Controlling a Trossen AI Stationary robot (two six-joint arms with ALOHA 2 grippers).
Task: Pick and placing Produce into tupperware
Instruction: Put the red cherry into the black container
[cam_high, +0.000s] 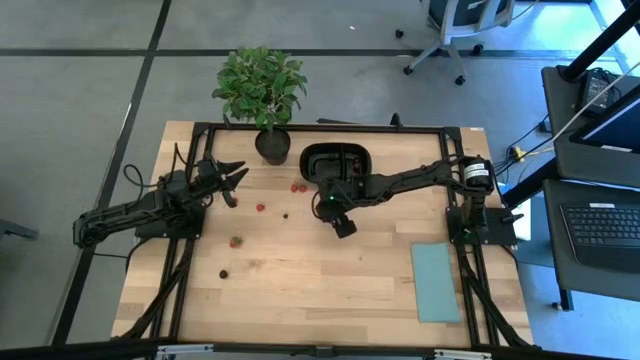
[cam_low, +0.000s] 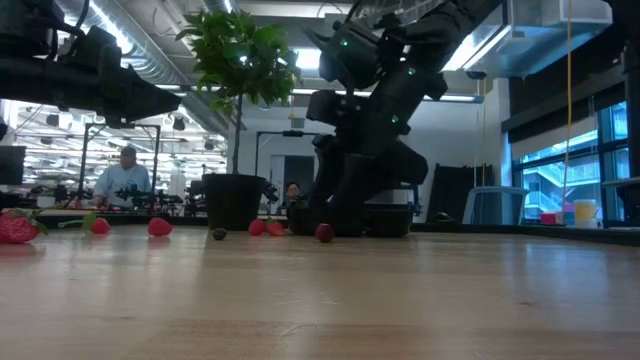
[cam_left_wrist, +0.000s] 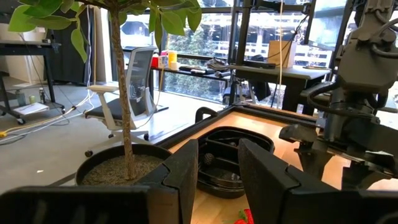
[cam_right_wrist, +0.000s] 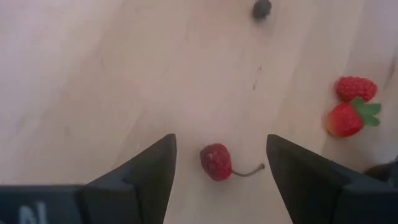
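The produce lies loose on the wooden table: a red cherry-like piece with a stem (cam_right_wrist: 216, 162), a strawberry (cam_right_wrist: 347, 119) beside a raspberry (cam_right_wrist: 356, 88), and a dark berry (cam_right_wrist: 262, 9). More pieces lie further left (cam_high: 260, 207) (cam_high: 236, 241) (cam_high: 223, 273). The black two-compartment tray (cam_high: 335, 160) sits at the far middle of the table. My right gripper (cam_right_wrist: 221, 155) is open and points down, one finger on either side of the cherry-like piece without touching it. My left gripper (cam_high: 233, 186) hovers open over the table's far left, facing the tray (cam_left_wrist: 233, 158).
A potted plant (cam_high: 265, 95) stands at the far edge, left of the tray. A flat pale teal rectangle (cam_high: 436, 281) lies at the near right. A black frame (cam_high: 200, 130) runs round the table's edges. People sit in the room beyond (cam_low: 125, 180).
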